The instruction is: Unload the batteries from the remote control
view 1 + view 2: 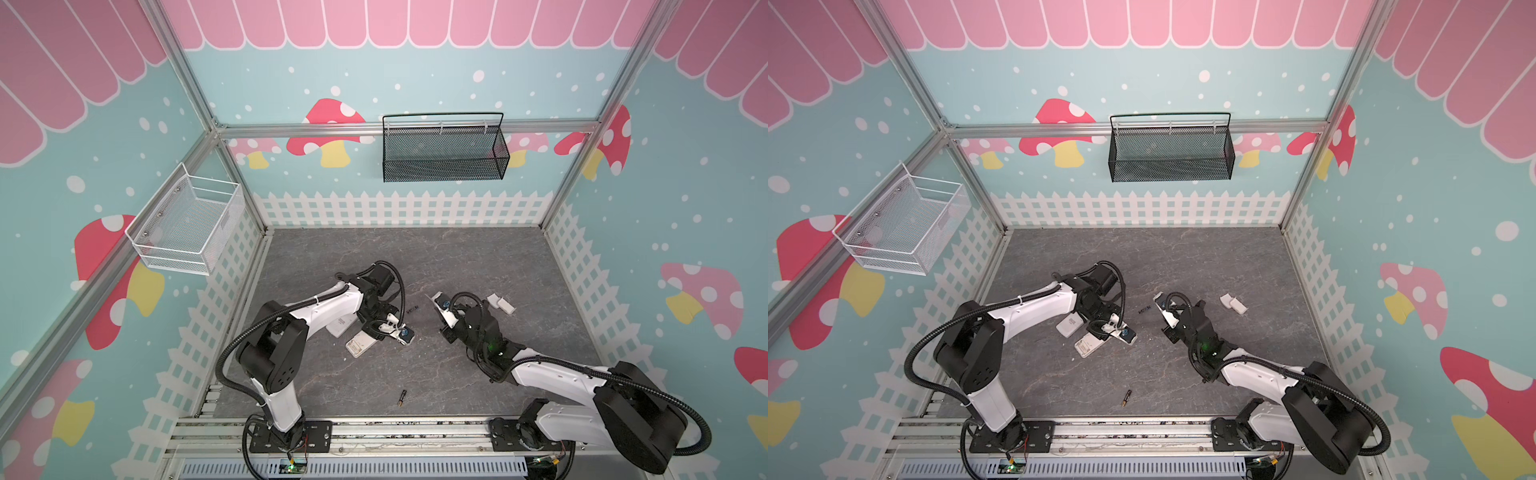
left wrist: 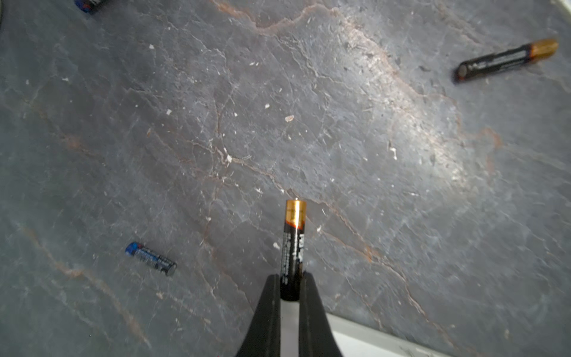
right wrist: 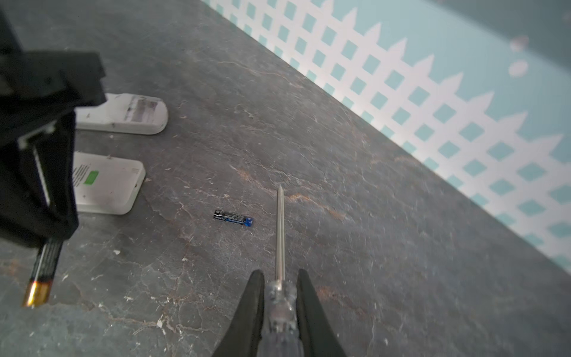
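**Student:** Which elements are largest?

**Tutor:** A grey, slate-patterned table (image 1: 457,257) forms the floor of the cell. A white wire basket (image 1: 187,224) hangs on the left wall and a black mesh basket (image 1: 444,153) on the back wall. Both are well above the table.

**Student:** And the grippers?

**Tutor:** Both work near the middle of the table. The left gripper (image 2: 290,279) is clamped on a black-and-gold battery (image 2: 293,241). It grips the black end, and the gold end points out past the fingertips. The right gripper (image 3: 280,282) is clenched on the clear handle of a screwdriver (image 3: 280,231), whose metal shaft juts forward over the table.

**Student:** Where are the remotes?

**Tutor:** Two white ones lie side by side, slightly apart, just beside the left gripper. They are a remote with a green patch (image 3: 105,185) and a remote with a grey recess (image 3: 123,114) at its end. A pair of small white pieces (image 1: 506,306), touching each other, lies near the right gripper on its far right side.

**Student:** And the other batteries?

**Tutor:** All lie on the bare table, outside the remotes.
- A second black-and-gold battery (image 1: 402,397) lies near the front edge, well apart from both grippers.
- A blue-purple battery (image 1: 412,309) lies between the two grippers.
- A second blue-purple battery (image 2: 89,4) is cut off by the edge of the left wrist view.
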You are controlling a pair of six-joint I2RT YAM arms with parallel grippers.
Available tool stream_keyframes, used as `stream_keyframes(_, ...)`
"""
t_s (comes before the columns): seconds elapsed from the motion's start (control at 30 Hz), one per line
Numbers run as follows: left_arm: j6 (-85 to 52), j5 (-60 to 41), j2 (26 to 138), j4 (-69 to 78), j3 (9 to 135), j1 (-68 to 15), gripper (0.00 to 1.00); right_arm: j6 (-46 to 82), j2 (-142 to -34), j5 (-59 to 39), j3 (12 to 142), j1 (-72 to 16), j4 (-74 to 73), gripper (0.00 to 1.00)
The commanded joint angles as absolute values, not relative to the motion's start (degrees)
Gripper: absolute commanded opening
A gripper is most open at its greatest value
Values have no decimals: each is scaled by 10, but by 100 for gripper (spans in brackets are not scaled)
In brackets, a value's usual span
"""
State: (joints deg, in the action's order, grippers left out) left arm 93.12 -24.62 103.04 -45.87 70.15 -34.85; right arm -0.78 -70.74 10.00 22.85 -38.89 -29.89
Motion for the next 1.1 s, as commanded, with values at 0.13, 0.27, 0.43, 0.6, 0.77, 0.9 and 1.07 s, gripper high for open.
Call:
stream_keyframes(0.13, 912, -236, 1059, -391, 681, -377, 12, 211, -742, 134, 185, -369, -336, 0)
stream_keyframes(0.27, 919, -243, 1060, -388, 663, -381, 15, 254, -770, 147, 170, -362, -359, 0)
stream_keyframes(0.43, 918, -237, 1056, -382, 652, -383, 24, 266, -816, 139, 172, -359, -372, 0)
stream_keyframes(0.6, 904, -237, 1039, -416, 674, -381, 37, 264, -866, 126, 176, -357, -397, 1)
stream_keyframes(0.77, 858, -259, 999, -470, 725, -368, 55, 265, -891, 120, 174, -357, -411, 8)
stream_keyframes(0.9, 815, -248, 972, -509, 752, -341, 72, 259, -904, 115, 181, -355, -405, 18)
stream_keyframes(1.07, 655, -310, 939, -498, 778, -248, 99, 250, -911, 118, 179, -355, -415, 26)
